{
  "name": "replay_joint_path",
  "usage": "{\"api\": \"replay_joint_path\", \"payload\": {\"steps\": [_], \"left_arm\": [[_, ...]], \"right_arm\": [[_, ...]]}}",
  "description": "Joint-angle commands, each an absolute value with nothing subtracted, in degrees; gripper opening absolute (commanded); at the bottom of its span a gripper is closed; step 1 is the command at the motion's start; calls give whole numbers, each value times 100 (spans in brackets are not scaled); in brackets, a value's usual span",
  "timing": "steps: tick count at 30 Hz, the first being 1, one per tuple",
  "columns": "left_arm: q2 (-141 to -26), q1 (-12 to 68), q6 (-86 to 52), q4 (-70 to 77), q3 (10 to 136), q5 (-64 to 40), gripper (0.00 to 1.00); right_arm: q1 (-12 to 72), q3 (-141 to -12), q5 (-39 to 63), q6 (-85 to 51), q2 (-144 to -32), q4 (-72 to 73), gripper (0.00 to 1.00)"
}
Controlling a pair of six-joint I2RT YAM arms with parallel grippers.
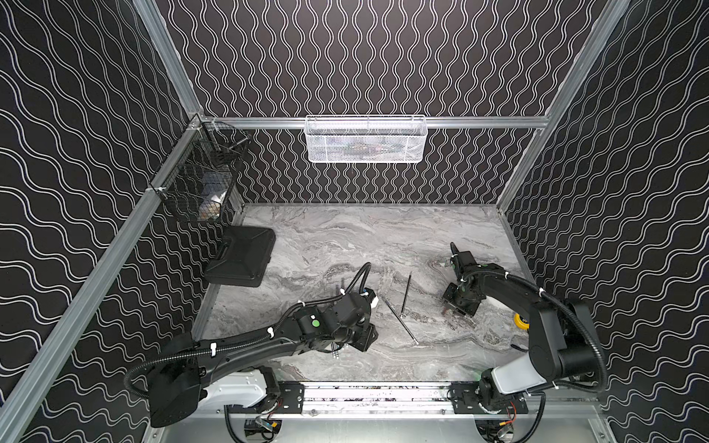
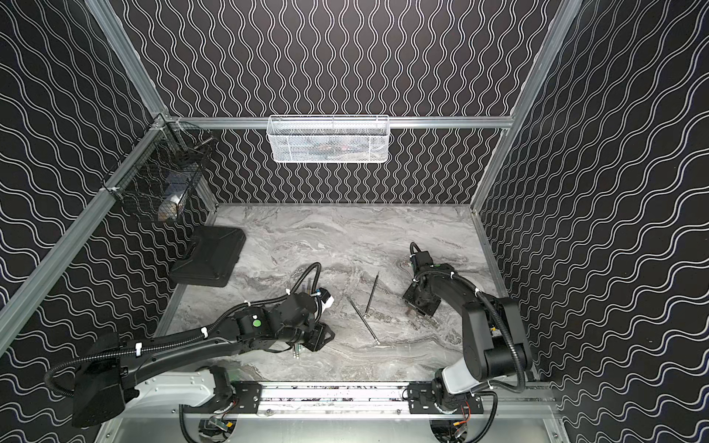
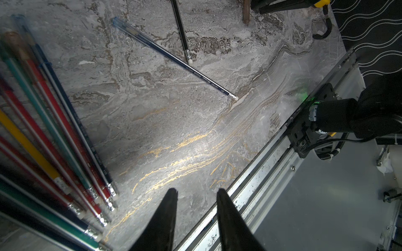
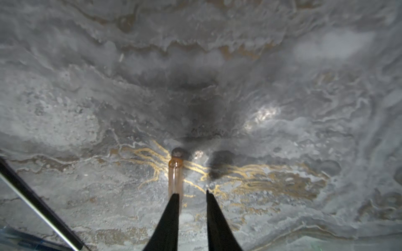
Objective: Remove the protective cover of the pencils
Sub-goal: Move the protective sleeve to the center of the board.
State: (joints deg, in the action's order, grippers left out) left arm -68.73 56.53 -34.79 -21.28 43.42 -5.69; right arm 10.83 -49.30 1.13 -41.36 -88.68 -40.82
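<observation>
A bundle of coloured pencils [image 3: 50, 134] in red, teal, yellow and dark blue lies beside my left gripper [image 3: 196, 191], which is open with only table between its fingers. In both top views the bundle is mostly hidden under the left arm, with ends showing [image 1: 336, 351]. A dark blue pencil [image 3: 174, 57] with a clear cover [image 3: 121, 24] on its tip and a black pencil [image 3: 181, 32] lie loose mid-table. My right gripper [image 4: 191, 193] is open. A brown translucent cover [image 4: 175, 173] lies flat on the table under one fingertip, not clamped.
A black case [image 1: 241, 261] lies at the back left of the marble table [image 1: 345, 237]. A black wire basket [image 1: 199, 172] and a white mesh basket [image 1: 364, 140] hang on the walls. A yellow roll [image 1: 521, 320] sits by the right arm. The metal rail [image 1: 376, 395] runs along the front.
</observation>
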Motion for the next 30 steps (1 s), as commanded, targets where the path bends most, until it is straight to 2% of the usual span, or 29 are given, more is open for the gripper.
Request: {"api": "replay_joint_path", "payload": {"steps": [1,17,25,30], "left_arm": [[-6877,5651,-3437,-2004,4354,-537,35],[-6772,5651,-3410,-2035,4308,-528,35],[-6704,5651,-3411,-2049,4250,-542,35],[-6654,5651,-3384,-2126,4272,-531,35]], "right_arm": [[1081,-4949,285,-4113,-8947,-3921,24],[1081,-5090,232,-4006,-9212,-3858,24],[1081,-5331,111,-3827,-9492,-3797,19],[1081,-5826,-57,-3520,-10038,-3803,17]]}}
